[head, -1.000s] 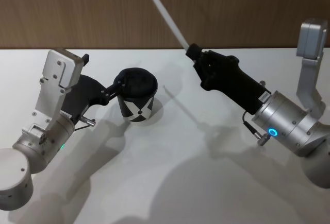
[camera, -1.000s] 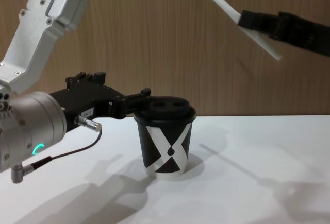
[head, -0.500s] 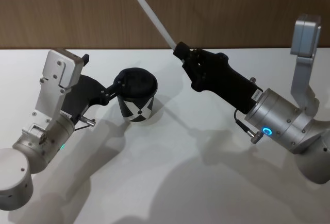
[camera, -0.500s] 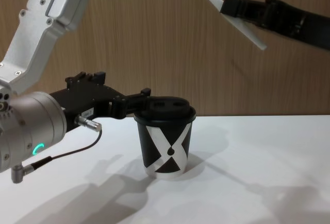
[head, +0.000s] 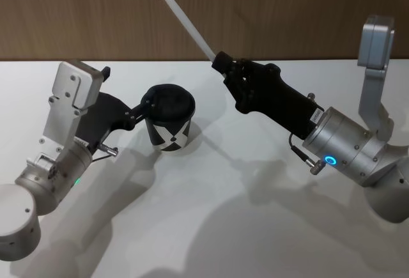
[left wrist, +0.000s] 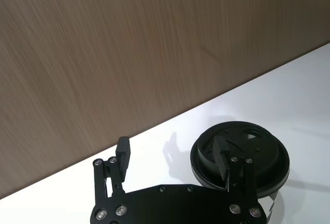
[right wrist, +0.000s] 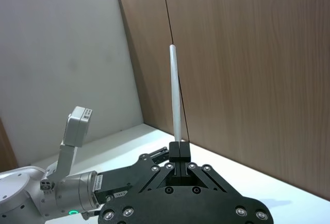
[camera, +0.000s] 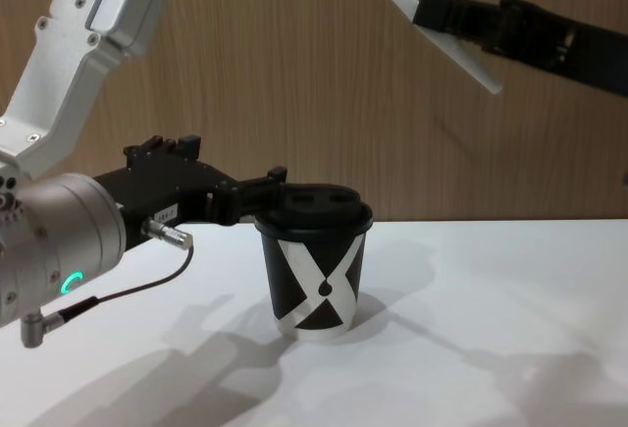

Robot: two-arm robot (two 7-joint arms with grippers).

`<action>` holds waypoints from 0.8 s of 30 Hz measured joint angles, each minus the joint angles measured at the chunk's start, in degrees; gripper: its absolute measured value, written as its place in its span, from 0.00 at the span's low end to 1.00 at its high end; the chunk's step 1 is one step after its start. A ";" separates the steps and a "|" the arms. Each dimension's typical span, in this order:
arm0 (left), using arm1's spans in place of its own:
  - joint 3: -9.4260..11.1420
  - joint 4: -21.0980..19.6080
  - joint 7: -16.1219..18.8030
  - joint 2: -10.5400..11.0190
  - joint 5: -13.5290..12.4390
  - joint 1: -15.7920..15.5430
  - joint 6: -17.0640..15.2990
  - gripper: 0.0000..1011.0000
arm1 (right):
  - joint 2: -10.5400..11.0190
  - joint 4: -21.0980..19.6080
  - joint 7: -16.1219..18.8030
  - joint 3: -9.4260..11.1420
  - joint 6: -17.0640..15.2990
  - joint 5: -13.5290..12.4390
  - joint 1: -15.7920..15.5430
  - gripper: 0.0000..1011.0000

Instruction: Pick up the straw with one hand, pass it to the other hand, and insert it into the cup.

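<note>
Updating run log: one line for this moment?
right gripper: shut on straw, raised, tilted | left gripper: open, at cup lid | straw not inserted

White table (head: 223, 227) before a wood-panelled wall (head: 287, 9).

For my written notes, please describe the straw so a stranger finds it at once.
Above the white table, right of the cup by the left gripper, the right gripper hangs high. The straw is the only thin white rod, slanting up from it.
</note>
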State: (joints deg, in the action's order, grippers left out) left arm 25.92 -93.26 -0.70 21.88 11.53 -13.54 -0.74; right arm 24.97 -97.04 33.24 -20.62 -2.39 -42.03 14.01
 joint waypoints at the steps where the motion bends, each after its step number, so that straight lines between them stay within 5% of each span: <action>1: -0.05 -0.07 -0.07 0.01 0.05 0.02 0.05 0.99 | 0.04 0.07 0.10 -0.07 0.03 0.00 0.09 0.00; 13: -2.18 -2.85 -4.82 0.78 4.82 0.83 2.62 0.99 | 0.22 0.39 0.46 -0.34 0.25 0.00 0.49 0.00; 24: -4.83 -6.23 -12.95 1.48 13.52 1.95 5.23 0.99 | 0.28 0.52 0.58 -0.43 0.33 0.03 0.63 0.00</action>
State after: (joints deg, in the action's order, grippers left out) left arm 21.09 -99.49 -13.66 23.36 25.05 -11.59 4.49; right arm 25.25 -96.53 33.82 -21.05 -2.05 -42.00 14.64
